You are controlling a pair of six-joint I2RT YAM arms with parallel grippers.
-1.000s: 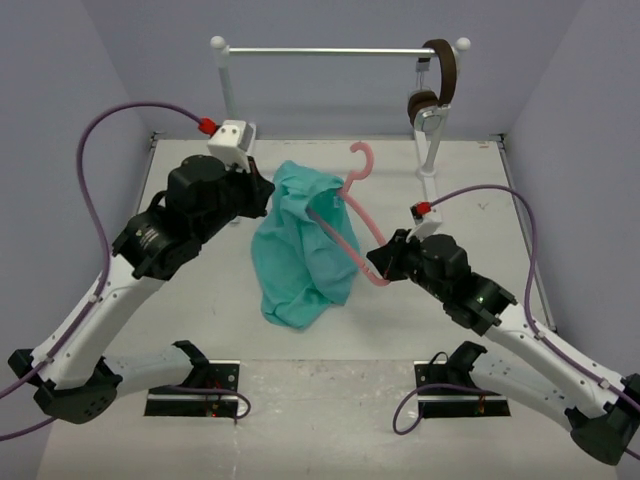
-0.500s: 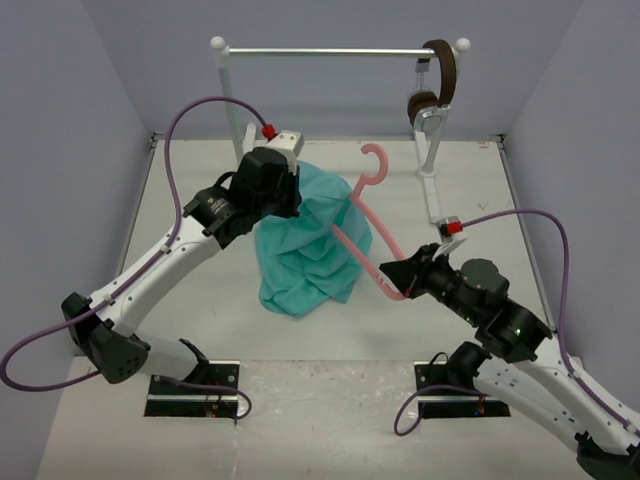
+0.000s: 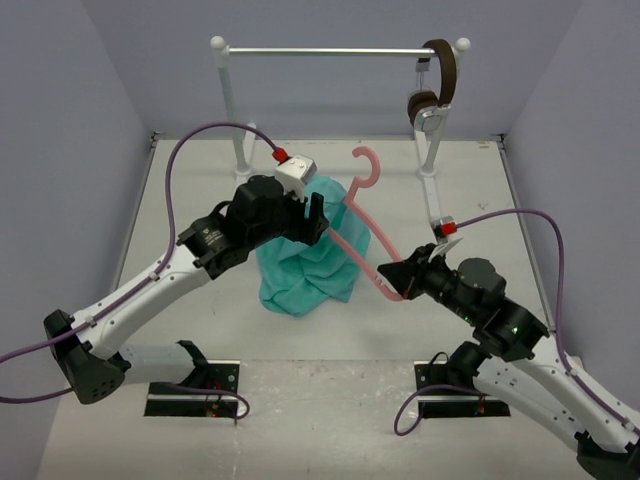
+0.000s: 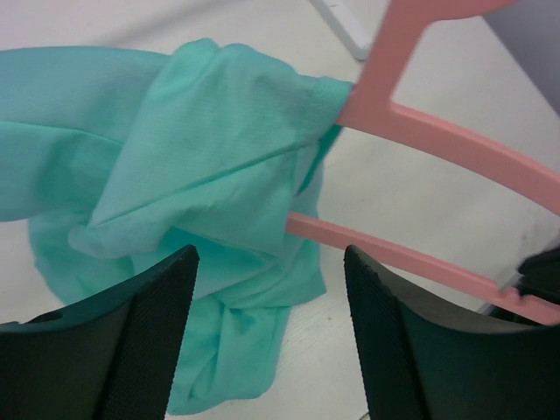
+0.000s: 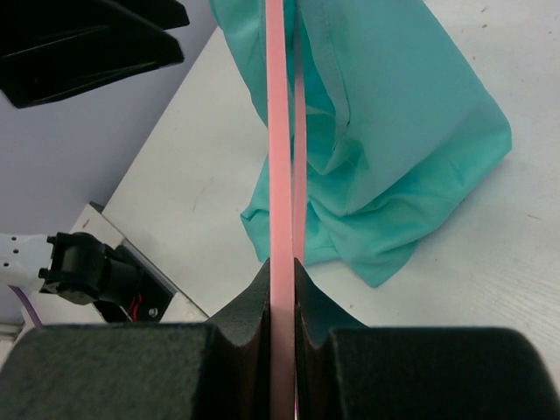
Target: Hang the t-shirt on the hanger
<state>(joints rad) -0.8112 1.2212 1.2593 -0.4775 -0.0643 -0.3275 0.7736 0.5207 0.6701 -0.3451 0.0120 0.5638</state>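
The teal t-shirt (image 3: 300, 270) hangs in a bunch from one arm of the pink hanger (image 3: 370, 225), its lower folds resting on the table. In the left wrist view the t-shirt (image 4: 201, 149) is draped over the end of the hanger (image 4: 455, 144). My left gripper (image 3: 316, 218) hovers just above the cloth, open, with nothing between its fingers (image 4: 149, 332). My right gripper (image 3: 392, 280) is shut on the hanger's lower bar and holds it tilted, hook up and away. The right wrist view shows the hanger (image 5: 278, 131) edge-on between the jaws, with the t-shirt (image 5: 394, 114) beyond.
A white clothes rail (image 3: 330, 50) stands at the back of the table. Brown-and-silver headphones (image 3: 437, 85) hang on its right end. Grey walls close in the left and right sides. The arm bases sit at the near edge.
My left gripper has opened and let go of the t-shirt, and its arm has shifted slightly right and nearer. The right gripper has kept its hold on the hanger.
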